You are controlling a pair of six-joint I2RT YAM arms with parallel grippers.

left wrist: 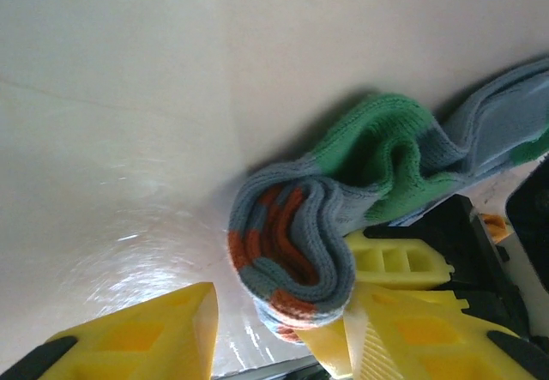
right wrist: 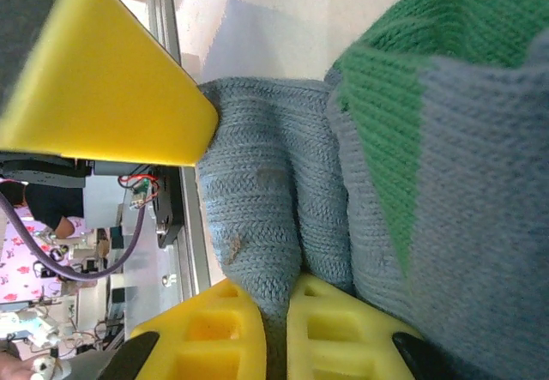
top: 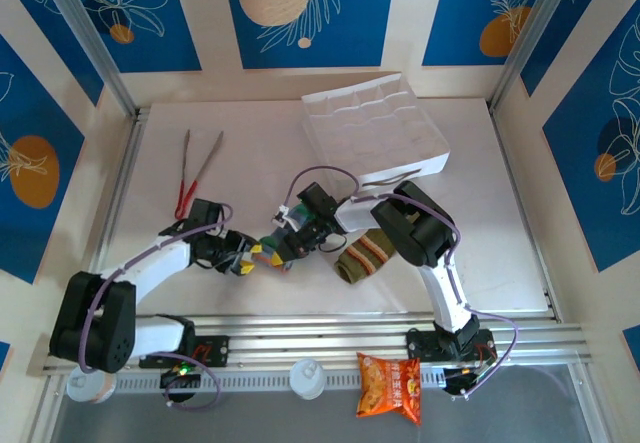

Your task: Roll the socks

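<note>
The grey sock point(top: 273, 248) lies mid-counter, bunched between the two pincers. The right pincer point(right wrist: 276, 328) is clamped tight on a fold of its ribbed grey knit. The left pincer point(left wrist: 274, 333) is partly open around the rolled, orange-banded cuff, with one yellow pad point(left wrist: 403, 337) touching it and the other apart. The overhead view adds the olive striped sock point(top: 365, 256), lying on the pale counter point(top: 480, 253) beside the right arm.

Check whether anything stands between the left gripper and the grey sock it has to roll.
Nothing visible does. The curled cuff end of the grey sock lies between the open fingers of the left gripper, against one of them. The right gripper is shut on the sock's fabric further along.
</note>
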